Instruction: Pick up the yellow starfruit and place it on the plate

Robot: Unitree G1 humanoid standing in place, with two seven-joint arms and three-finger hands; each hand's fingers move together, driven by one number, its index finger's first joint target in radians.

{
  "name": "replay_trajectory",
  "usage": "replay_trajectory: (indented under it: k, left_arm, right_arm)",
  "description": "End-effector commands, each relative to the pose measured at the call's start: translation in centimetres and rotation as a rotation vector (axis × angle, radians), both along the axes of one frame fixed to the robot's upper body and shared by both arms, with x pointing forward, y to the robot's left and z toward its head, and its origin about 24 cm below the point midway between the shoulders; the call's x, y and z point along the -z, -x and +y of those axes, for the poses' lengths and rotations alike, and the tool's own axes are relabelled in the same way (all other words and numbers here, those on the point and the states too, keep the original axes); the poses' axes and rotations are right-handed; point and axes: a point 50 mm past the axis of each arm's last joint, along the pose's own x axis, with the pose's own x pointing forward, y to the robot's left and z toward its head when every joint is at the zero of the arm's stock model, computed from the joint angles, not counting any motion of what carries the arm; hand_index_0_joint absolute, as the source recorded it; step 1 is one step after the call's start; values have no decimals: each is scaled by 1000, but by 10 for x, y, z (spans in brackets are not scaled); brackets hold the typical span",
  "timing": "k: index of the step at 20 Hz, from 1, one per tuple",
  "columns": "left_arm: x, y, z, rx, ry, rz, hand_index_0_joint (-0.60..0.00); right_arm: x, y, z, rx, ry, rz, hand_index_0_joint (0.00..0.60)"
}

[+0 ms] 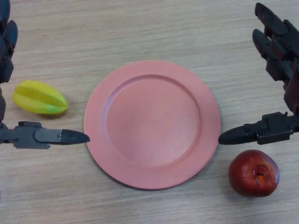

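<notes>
A yellow starfruit (39, 97) with a green tinge lies on the wooden table at the left, just left of a pink plate (152, 84) that sits in the middle and holds nothing. My left hand (35, 136) is open at the left edge, its thumb pointing toward the plate just below the starfruit and its fingers above the fruit; it does not touch the fruit. My right hand (275, 51) is open at the right edge, its thumb reaching to the plate's right rim.
A red apple (253, 172) lies at the lower right, just below my right thumb and right of the plate.
</notes>
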Motion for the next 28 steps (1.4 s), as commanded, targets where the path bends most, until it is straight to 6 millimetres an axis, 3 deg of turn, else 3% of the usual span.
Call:
replay_trajectory:
  k: [1,9,12,22,28]
  left_arm:
    - [-30,15,0,-2,-60,-229,0]
    - [-29,8,13,-53,-75,-224,0]
    - [-27,-1,28,-131,-168,-190,0]
    - [-4,-48,40,-236,-698,-14,0]
    - [12,-70,43,-251,-807,55,0]
  right_arm:
    - [-34,15,-4,-6,-1,-250,0]
    - [-29,12,-3,1,-1,-222,0]
    - [-23,14,-4,-2,-19,-204,0]
    - [-25,23,-13,10,-34,-198,0]
    - [-30,29,-16,6,-62,-191,0]
